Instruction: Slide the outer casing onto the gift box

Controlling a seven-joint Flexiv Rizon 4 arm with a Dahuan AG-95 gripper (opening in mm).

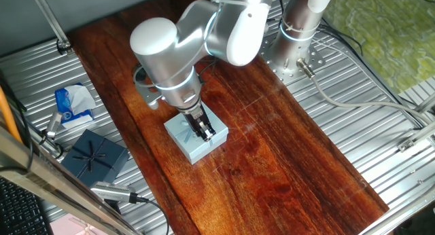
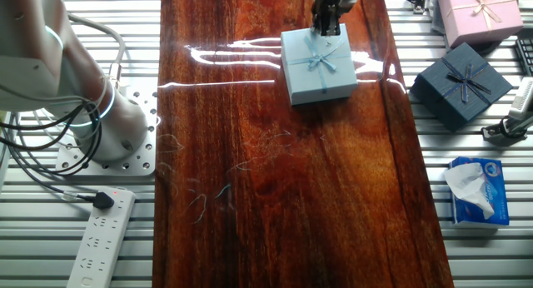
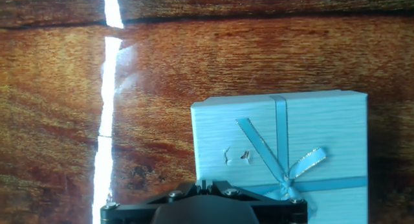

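Observation:
The outer casing (image 1: pixel 194 140), a light blue square sleeve with a pale blue ribbon bow, lies flat on the wooden board. It also shows in the other fixed view (image 2: pixel 318 66) and in the hand view (image 3: pixel 284 146). The gift box, the inner tray, is hidden; no open tray shows in any view. My gripper (image 1: pixel 204 130) stands upright at the casing's edge, with its tips on or just above the top face. It shows at the casing's far edge in the other fixed view (image 2: pixel 326 23) and low in the hand view (image 3: pixel 204 184). Its fingers are pressed together and hold nothing.
A dark navy bow-topped box (image 2: pixel 460 82), a pink box (image 2: pixel 480 12) and a tissue pack (image 2: pixel 476 191) lie on the metal surface beside the wooden board (image 2: pixel 275 196). The robot base (image 2: pixel 108 121) and a power strip (image 2: pixel 102 238) are on the other side.

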